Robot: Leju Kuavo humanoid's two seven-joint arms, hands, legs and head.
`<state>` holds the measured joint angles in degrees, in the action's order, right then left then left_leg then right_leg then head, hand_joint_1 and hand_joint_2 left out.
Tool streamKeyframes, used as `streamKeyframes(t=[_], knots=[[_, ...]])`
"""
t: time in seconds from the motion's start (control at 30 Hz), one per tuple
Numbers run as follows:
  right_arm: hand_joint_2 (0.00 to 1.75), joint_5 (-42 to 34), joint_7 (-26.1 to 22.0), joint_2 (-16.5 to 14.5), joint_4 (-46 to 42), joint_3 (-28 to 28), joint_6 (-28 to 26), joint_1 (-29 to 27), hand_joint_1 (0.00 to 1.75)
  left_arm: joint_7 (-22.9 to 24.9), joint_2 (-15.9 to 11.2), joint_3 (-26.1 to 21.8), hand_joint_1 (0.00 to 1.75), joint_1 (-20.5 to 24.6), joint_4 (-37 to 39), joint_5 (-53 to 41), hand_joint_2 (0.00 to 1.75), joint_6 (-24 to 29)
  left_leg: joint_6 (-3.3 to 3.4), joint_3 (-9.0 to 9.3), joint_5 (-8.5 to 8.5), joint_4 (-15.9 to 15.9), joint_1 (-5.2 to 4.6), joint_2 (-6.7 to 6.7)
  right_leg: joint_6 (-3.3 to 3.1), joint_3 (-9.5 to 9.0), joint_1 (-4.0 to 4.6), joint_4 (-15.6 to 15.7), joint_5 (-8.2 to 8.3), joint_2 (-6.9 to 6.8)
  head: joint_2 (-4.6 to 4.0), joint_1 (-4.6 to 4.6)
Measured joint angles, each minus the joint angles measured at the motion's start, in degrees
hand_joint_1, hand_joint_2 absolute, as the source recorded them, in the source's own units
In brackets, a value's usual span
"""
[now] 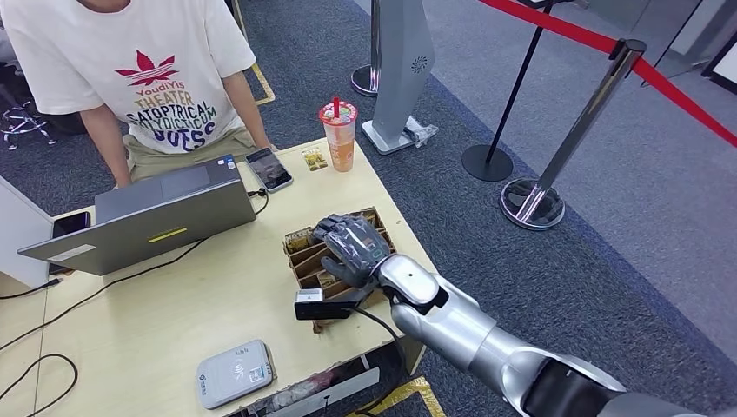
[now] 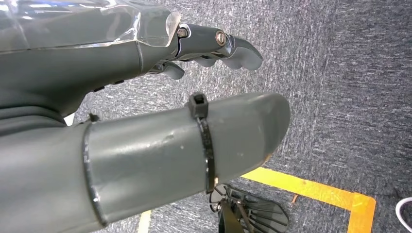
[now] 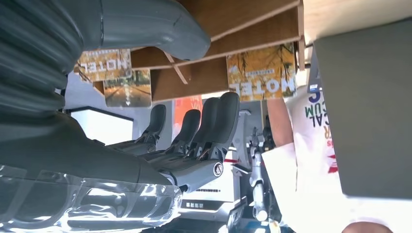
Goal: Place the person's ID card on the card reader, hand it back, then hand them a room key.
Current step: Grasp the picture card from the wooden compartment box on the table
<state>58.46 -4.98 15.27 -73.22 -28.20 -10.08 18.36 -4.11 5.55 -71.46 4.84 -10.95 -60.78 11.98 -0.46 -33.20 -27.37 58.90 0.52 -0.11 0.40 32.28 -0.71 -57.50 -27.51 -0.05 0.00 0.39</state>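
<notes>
Cardboard rack (image 1: 304, 250) of key cards sits on the worktop (image 1: 174, 304) right under my right robot hand (image 1: 352, 248), fingers apart, holding nothing. Left wrist view: my left robot hand (image 2: 214, 48) hangs empty over carpet, far off. Right wrist view: a key card (image 3: 261, 70) stands upright in its slot, just beyond my fingertips (image 3: 228, 104).
</notes>
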Motion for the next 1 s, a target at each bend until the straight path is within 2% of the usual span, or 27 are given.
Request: streamKeyframes(t=[0.27,0.43,1.0], knots=[[1.75,0.28,0.19,0.01,-0.61,0.14,0.36,0.66,0.92,-0.13,0.0,0.01,0.0,0.03,0.0,-0.03,0.0,0.0,0.0,0.01,0.0,0.0,0.0,0.0,0.0,0.0,0.0,0.0,0.0,0.0,0.0,0.0],[1.75,0.6,0.8,0.22,-0.89,0.48,0.6,0.63,0.86,-0.13,0.0,0.0,0.0,0.03,0.0,-0.03,0.0,-0.04,0.0,0.01,0.0,0.0,0.0,0.0,0.0,0.0,0.0,0.0,0.0,0.0,0.0,0.0],[1.75,2.35,3.0,4.31,-5.03,4.84,1.09,-3.4,0.87,0.26,0.0,-0.01,0.0,0.0,0.0,0.1,0.0,-0.05,0.0,0.01,-0.01,0.0,0.0,0.0,0.0,0.01,0.0,0.0,0.0,0.0,0.0,0.0]])
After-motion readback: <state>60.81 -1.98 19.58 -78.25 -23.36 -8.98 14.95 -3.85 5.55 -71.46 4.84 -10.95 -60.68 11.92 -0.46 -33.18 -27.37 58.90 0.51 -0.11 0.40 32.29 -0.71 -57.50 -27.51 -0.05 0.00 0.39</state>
